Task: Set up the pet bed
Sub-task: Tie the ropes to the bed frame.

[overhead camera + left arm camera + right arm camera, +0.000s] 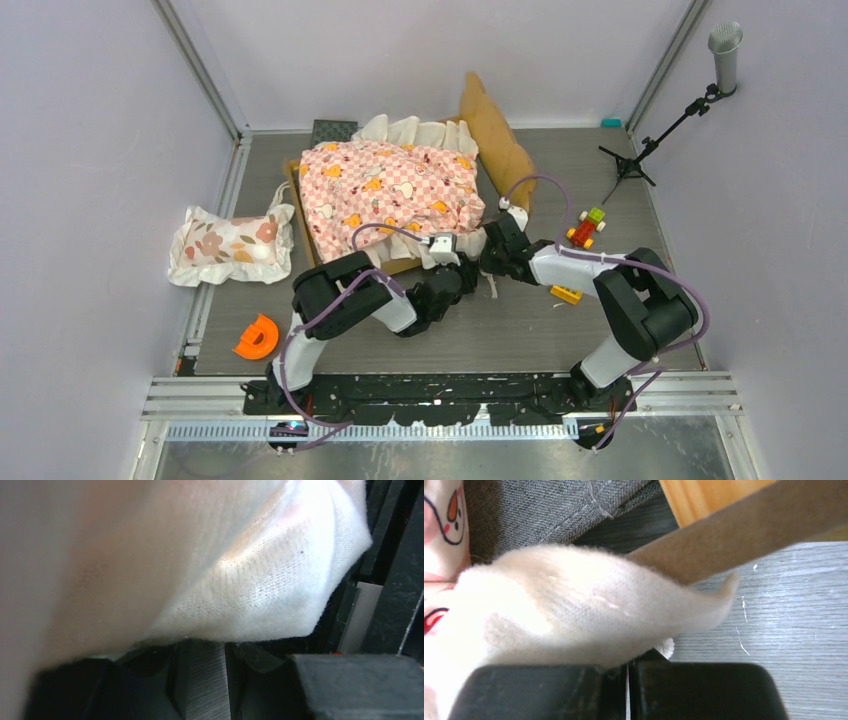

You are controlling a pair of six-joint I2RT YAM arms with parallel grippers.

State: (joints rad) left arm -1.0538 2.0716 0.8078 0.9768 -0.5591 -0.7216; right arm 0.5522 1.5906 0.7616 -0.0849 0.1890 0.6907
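Two hands meet at the near corner of the bed (497, 140), which stretches away from them across the tabletop (480, 330); its headboard is along the right side, its near end close to both. The sheet (390, 190) covers the bed from just ahead of the hands, and its white ruffle (574, 610) hangs down to them.

The right hand (497, 252) is closed tight. Its fingers (704, 690) are pressed together and pinch the ruffle between them. Just past its fingertips lie the grey mattress (549, 505) and the tan rail (724, 495).

The left hand (466, 272), close against the right hand's left side, has its fingers (360, 685) partly apart. The ruffle drapes across it and hides one finger, bare tabletop shows in the gap, and no pinch on the cloth is visible. A pillow (232, 245) lies well off to this hand's left.
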